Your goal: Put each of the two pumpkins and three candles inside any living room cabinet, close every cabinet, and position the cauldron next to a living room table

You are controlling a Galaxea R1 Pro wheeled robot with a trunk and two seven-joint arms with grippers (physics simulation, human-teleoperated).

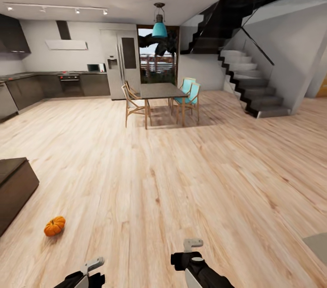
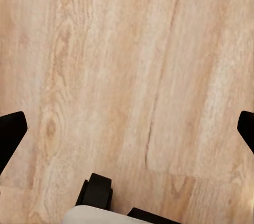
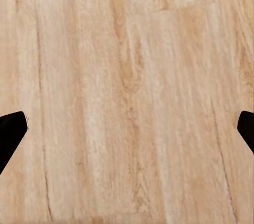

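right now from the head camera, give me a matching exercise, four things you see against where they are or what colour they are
Things:
1. pumpkin
2. pendant lamp
3. dining table
4. staircase

Descriptions:
A. teal, hanging from the ceiling
B. dark steps rising along the wall on the robot's right
C. orange, lying on the wooden floor near the dark-brown cabinet
D. grey top, with wooden and teal chairs around it

Pairs: 1-C, 2-A, 3-D, 4-B

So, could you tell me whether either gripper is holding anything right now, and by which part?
Nothing is held. The left gripper and right gripper are both open over bare wooden floor; the pumpkin lies on the floor, untouched.
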